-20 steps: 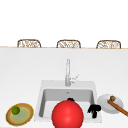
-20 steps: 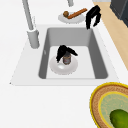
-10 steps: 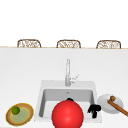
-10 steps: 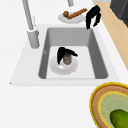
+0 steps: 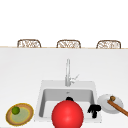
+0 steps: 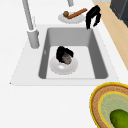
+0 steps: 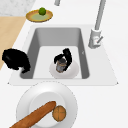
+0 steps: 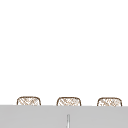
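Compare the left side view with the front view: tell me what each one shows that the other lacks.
Left side view alone: the left hand curled round a small cup over a white plate in the sink. Front view alone: a big red ball and three chairs. Both: the right hand by the sink's edge, the tap, the bread plate.

Left hand (image 6: 64, 53) in the sink (image 6: 100, 62): over the last second its fingers draw slightly closer round the small jar (image 6: 67, 59) on the white plate (image 6: 56, 67). Position otherwise barely shifts in the left side view.
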`<state>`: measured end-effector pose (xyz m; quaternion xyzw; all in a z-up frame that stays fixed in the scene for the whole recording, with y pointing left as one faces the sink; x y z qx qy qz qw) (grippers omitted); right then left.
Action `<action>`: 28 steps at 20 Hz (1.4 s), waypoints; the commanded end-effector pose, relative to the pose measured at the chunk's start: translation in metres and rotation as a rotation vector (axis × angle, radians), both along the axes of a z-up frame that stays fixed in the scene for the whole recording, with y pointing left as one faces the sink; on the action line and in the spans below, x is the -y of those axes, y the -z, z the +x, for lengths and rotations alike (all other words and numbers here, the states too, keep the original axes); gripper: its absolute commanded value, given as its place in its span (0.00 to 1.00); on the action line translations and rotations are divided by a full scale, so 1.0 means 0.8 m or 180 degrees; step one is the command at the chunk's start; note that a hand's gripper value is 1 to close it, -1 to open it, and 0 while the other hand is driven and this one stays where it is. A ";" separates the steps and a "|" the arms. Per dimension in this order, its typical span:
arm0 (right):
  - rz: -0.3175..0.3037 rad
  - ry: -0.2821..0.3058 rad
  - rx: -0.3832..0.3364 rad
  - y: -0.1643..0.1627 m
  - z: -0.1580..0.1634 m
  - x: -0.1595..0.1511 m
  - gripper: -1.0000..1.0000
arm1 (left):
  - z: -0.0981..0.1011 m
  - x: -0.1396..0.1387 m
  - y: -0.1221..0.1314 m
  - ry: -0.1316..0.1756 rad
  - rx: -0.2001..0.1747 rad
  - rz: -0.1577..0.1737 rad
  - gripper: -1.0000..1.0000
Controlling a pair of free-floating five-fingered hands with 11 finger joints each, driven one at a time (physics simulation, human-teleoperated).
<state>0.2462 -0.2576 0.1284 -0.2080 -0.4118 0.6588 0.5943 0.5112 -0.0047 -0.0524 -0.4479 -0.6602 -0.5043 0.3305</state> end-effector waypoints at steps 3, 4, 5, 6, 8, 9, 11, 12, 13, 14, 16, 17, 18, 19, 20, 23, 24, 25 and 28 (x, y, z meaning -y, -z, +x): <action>0.0000 0.0000 0.0000 0.000 0.000 0.000 0.50 | 0.000 -0.017 -0.019 -0.0030 0.0046 0.0008 1.00; 0.0000 0.0000 0.0000 0.000 0.000 0.000 0.50 | -0.001 -0.023 -0.031 -0.0040 0.0065 0.0011 1.00; 0.0000 0.0000 0.0000 0.000 0.000 0.000 0.50 | -0.001 -0.035 -0.039 -0.0047 0.0063 0.0013 1.00; 0.0000 0.0000 0.0000 0.000 0.000 0.000 0.50 | -0.001 -0.044 -0.045 -0.0077 0.0038 0.0013 1.00; 0.0000 0.0000 0.0000 0.000 0.000 0.000 0.50 | -0.002 -0.058 -0.057 -0.0117 0.0047 0.0010 1.00; 0.0000 0.0000 0.0000 0.000 0.000 0.000 0.50 | -0.002 -0.065 -0.064 -0.0135 0.0051 -0.0003 1.00; 0.0000 0.0000 0.0000 0.000 0.000 0.000 0.50 | -0.002 -0.080 -0.074 -0.0166 0.0045 -0.0001 1.00; 0.0000 0.0000 0.0000 0.000 0.000 0.000 0.50 | -0.002 -0.088 -0.080 -0.0167 0.0056 0.0003 1.00; 0.0000 0.0000 0.0000 0.000 0.000 0.000 0.50 | -0.002 -0.095 -0.085 -0.0170 0.0053 0.0010 1.00; 0.0000 0.0000 0.0000 0.000 0.000 0.000 0.50 | -0.002 -0.103 -0.092 -0.0171 0.0052 0.0013 1.00; 0.0000 0.0000 0.0000 0.000 0.000 0.000 0.50 | -0.003 -0.109 -0.114 -0.0158 0.0105 0.0020 1.00; 0.0000 0.0000 0.0000 0.000 0.000 0.000 0.50 | -0.003 -0.109 -0.124 -0.0152 0.0159 0.0010 1.00; 0.0000 0.0000 0.0000 0.000 0.000 0.000 0.50 | -0.003 -0.114 -0.132 -0.0147 0.0177 0.0000 1.00; 0.0000 0.0000 0.0000 0.000 0.000 0.000 0.50 | -0.003 -0.118 -0.141 -0.0140 0.0190 -0.0003 1.00; 0.0000 0.0000 0.0000 0.000 0.000 0.000 0.50 | -0.003 -0.121 -0.150 -0.0131 0.0201 -0.0003 1.00; 0.0000 0.0000 0.0000 0.000 0.000 0.000 0.50 | -0.003 -0.129 -0.177 -0.0115 0.0211 -0.0012 1.00; 0.0000 0.0000 0.0000 0.000 0.000 0.000 0.50 | -0.003 -0.131 -0.187 -0.0110 0.0220 0.0003 1.00; 0.0000 0.0000 0.0000 0.000 0.000 0.000 0.50 | -0.010 -0.137 -0.197 -0.0112 0.0205 0.0046 1.00; 0.0000 0.0000 0.0000 0.000 0.000 0.000 0.50 | -0.017 -0.158 -0.221 -0.0140 0.0000 0.0048 1.00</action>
